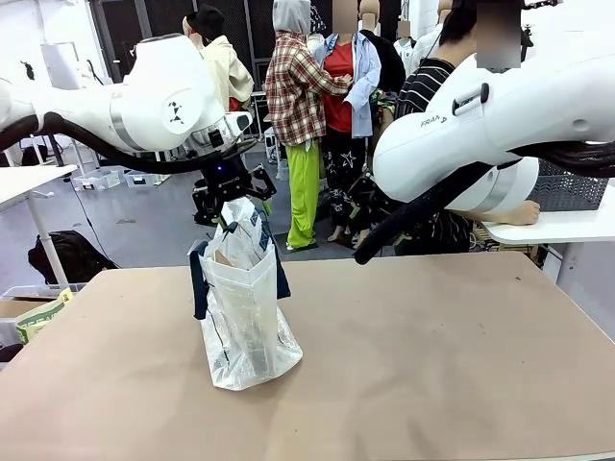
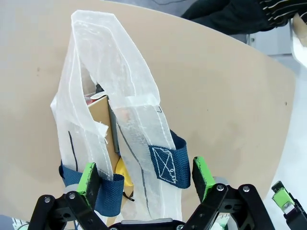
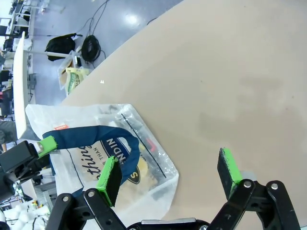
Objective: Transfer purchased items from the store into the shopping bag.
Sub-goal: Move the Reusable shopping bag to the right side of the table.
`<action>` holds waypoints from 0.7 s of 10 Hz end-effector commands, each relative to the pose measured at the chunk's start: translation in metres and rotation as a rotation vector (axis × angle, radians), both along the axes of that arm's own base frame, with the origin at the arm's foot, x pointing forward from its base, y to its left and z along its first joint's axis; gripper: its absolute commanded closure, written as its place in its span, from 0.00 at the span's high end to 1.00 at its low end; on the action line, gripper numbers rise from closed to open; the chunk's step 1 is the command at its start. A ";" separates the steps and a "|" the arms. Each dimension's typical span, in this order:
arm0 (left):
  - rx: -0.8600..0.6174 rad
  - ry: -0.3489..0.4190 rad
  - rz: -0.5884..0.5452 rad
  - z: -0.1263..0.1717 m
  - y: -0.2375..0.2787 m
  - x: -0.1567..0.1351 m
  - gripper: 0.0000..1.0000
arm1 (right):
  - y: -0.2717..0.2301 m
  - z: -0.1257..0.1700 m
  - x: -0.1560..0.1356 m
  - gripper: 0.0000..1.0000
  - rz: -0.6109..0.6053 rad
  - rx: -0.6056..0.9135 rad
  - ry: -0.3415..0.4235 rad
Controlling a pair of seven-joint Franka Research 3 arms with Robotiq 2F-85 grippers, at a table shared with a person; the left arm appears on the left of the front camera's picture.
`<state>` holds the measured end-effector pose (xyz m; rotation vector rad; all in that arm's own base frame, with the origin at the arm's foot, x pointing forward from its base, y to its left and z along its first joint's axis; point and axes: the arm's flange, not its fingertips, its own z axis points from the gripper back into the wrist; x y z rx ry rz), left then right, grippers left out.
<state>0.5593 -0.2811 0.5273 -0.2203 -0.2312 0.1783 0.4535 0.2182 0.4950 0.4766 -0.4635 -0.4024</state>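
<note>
Front view is showing the tall translucent white plastic shopping bag with dark navy strap handles (image 1: 245,317) standing upright on the brown worktop (image 1: 432,355), left of its middle and nearer the near edge than the far one. Packaged goods (image 1: 240,240) are sitting down inside the bag, below its mouth. The left end effector (image 1: 231,197) is hanging directly over that mouth with its jaws spread wide, gripping nothing; in the left wrist view its green pads (image 2: 88,177) are sitting on either side of the bag (image 2: 115,124), beside the navy handles, with a brown carton (image 2: 103,120) and a yellow wrapper (image 2: 121,173) inside the bag. In the right wrist view, the right end effector (image 3: 170,175) is hovering above the worktop with jaws wide apart and empty, the bag (image 3: 100,153) lying toward one finger.
</note>
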 end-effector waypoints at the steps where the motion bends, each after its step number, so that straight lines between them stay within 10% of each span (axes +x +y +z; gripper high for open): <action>1: 0.047 0.018 -0.035 0.002 -0.005 0.007 1.00 | 0.003 -0.002 -0.001 1.00 -0.016 -0.002 0.012; 7: 0.215 0.057 -0.021 -0.010 -0.007 0.007 1.00 | 0.004 -0.003 -0.002 1.00 -0.014 -0.004 0.011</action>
